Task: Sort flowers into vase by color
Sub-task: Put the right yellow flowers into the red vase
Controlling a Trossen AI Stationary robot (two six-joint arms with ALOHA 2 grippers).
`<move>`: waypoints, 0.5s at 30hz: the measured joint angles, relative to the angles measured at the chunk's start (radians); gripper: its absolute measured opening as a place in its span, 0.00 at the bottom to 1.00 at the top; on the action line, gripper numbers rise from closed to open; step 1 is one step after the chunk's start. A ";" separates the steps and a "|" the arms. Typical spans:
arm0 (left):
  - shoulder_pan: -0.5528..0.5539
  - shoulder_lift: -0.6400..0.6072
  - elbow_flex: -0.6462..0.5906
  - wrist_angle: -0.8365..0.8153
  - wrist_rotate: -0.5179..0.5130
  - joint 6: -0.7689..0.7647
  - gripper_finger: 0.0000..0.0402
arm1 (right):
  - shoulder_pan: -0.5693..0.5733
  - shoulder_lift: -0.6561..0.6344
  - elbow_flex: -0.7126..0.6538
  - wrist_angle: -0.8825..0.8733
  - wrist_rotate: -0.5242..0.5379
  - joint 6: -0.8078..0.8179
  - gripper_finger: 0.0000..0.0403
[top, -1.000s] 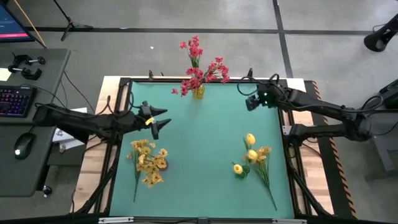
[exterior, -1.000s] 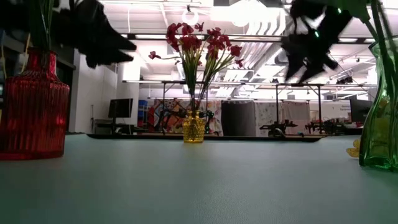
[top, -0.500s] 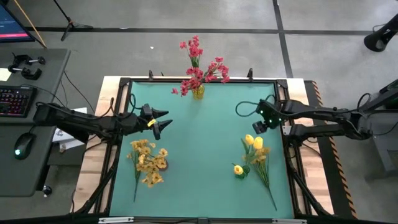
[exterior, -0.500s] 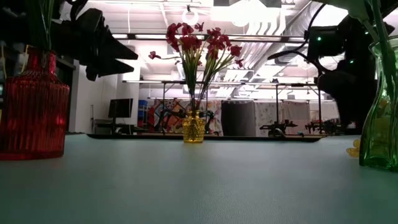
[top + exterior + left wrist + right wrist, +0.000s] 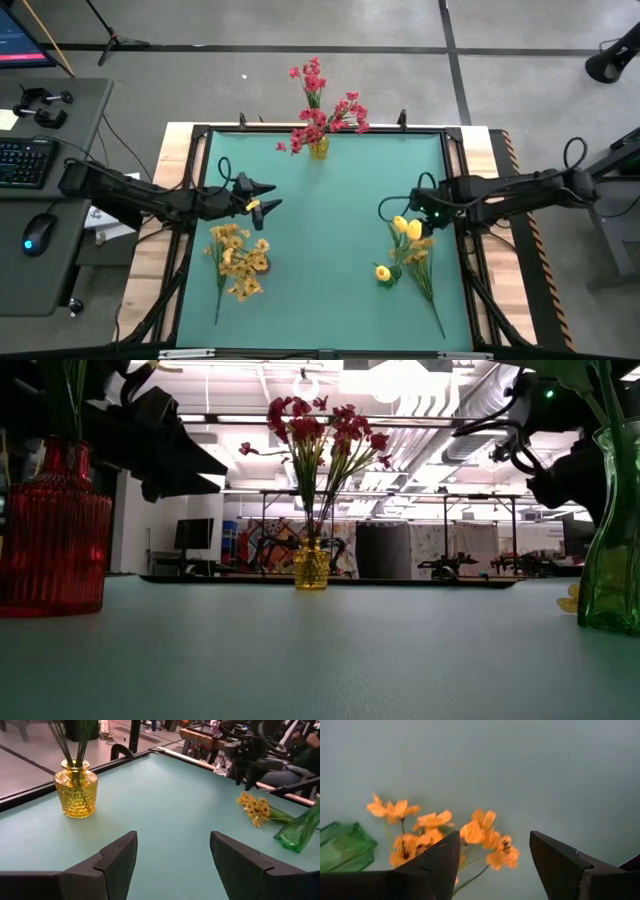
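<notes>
Flowers lay in three groups on the green table (image 5: pixel 320 300). Red-pink blossoms (image 5: pixel 322 112) stood in the yellow vase (image 5: pixel 318 150) at the top centre of the high view. Orange-yellow sprays (image 5: pixel 238 262) sat at lower left, around what seemed to be the red vase (image 5: pixel 52 540). Yellow tulip-like buds (image 5: pixel 405 230) with more small orange blossoms lay at lower right by the green vase (image 5: pixel 610 550).

Both tools were spread open and held nothing. The right gripper (image 5: pixel 428 211) hovered just above the right-hand bunch; its wrist view looked past the parted fingers onto orange blossoms (image 5: pixel 440 832) on the mat. The left gripper (image 5: pixel 262 196) hung at middle left, just above the orange-yellow sprays.

These sprays looked light, with thin, springy stems and soft heads that would crush or shed if pinched. The stem below the blossoms seemed the sound place to grip. Stems in the right bunch overlapped, so one might drag its neighbour along.
</notes>
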State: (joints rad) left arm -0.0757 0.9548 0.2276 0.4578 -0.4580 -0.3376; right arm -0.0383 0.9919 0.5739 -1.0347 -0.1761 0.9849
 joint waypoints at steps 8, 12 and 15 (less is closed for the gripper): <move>0.001 0.026 0.000 0.020 -0.001 0.010 0.59 | 0.130 0.000 0.000 0.026 -0.079 0.172 0.57; 0.001 0.026 0.000 0.020 -0.001 0.019 0.59 | 0.200 0.000 0.001 0.032 -0.114 0.253 0.57; 0.001 0.026 0.000 0.020 -0.001 0.026 0.59 | 0.255 0.000 0.001 0.032 -0.113 0.316 0.57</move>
State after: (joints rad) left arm -0.0746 0.9806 0.2276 0.4776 -0.4591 -0.3112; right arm 0.2166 0.9920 0.5747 -1.0027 -0.2887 1.3005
